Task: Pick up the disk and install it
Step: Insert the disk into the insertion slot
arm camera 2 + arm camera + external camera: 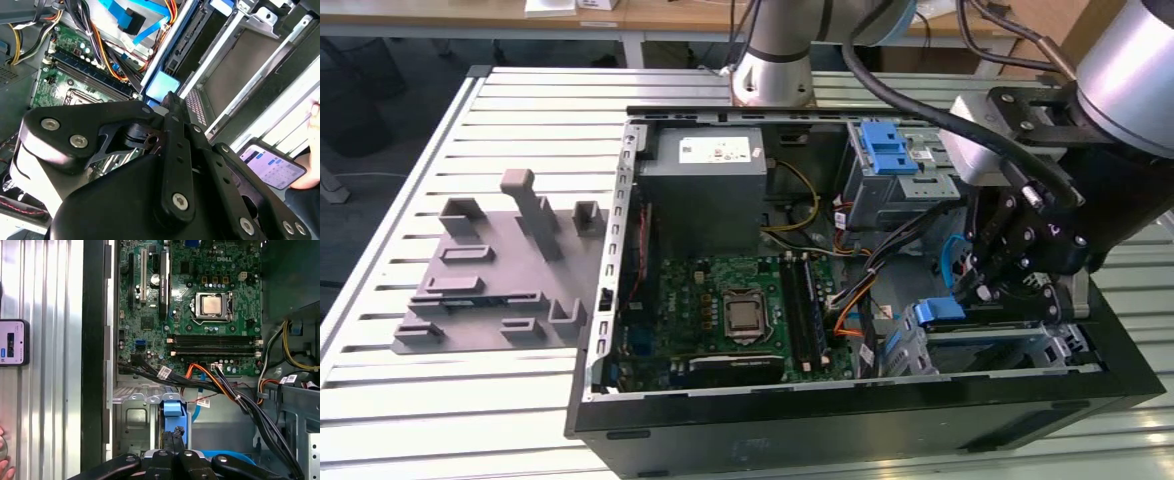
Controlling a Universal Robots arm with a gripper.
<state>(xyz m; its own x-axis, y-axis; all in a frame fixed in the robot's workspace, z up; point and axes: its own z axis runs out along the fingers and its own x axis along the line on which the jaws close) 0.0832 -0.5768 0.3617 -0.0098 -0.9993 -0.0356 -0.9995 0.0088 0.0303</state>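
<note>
The disk [945, 313] sits edge-up in the drive bay at the case's front corner, on the exterior view's right; its blue bracket [172, 406] shows in both wrist views [162, 85]. My gripper [977, 300] hangs low inside the case, directly over it. Its two black fingertips [176, 436] are pressed together at the middle of the bracket's edge, and nothing shows between them. The finger [172, 102] ends right beside the bracket's light blue tab. The rest of the disk is hidden by the bay and my gripper's body.
The open computer case [854, 415] lies on a slatted table. Inside are the motherboard [734, 310], a grey power supply [707, 180], a silver drive cage with a blue latch [887, 150] and loose cables [220, 385]. A grey fixture [494, 270] lies at the left. A hand is near a phone [272, 165] beside the case.
</note>
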